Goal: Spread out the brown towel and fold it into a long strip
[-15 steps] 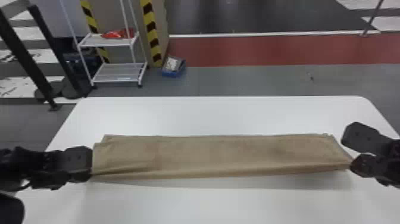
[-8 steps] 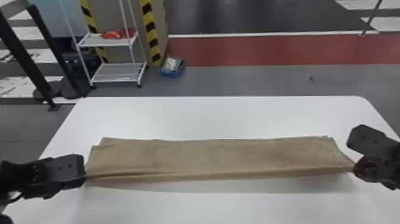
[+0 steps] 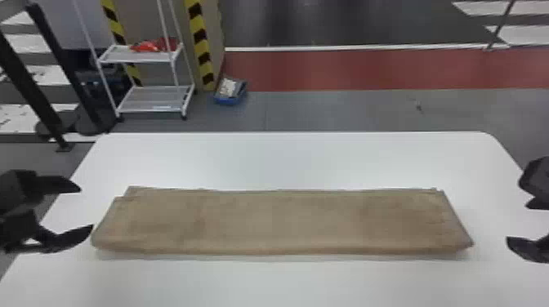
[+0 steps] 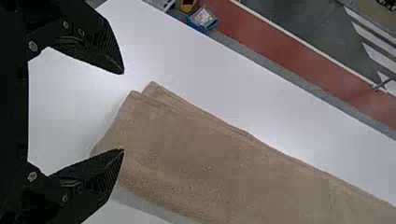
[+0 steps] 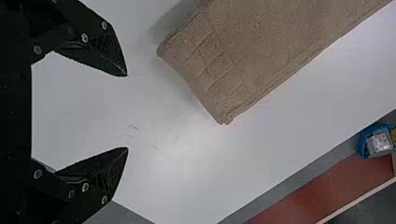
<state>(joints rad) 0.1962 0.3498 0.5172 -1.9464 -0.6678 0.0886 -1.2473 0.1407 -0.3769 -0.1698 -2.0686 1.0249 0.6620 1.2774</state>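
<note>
The left gripper (image 3: pixel 86 208) is at the left end of a long brown cloth towel (image 3: pixel 277 222), its jaws spread apart with nothing between their tips. The right gripper (image 3: pixel 517 222) is just off the towel's other end, its jaws likewise parted and empty.

Between the two pairs of jaws, the towel lies as a long, folded strip on a smooth white table (image 3: pixel 286 161), its length running from one pair toward the other. Its near left corner is just beside the left jaws; they do not touch it. Its near right corner is near the right jaws, with bare table between. At the far corner on the left jaws' side, two layers sit slightly out of line.

Well beyond both pairs of jaws, on the floor, are a white metal shelf cart (image 3: pixel 151 98) holding a red item (image 3: pixel 147 45) and a small blue bin (image 3: pixel 230 98).
</note>
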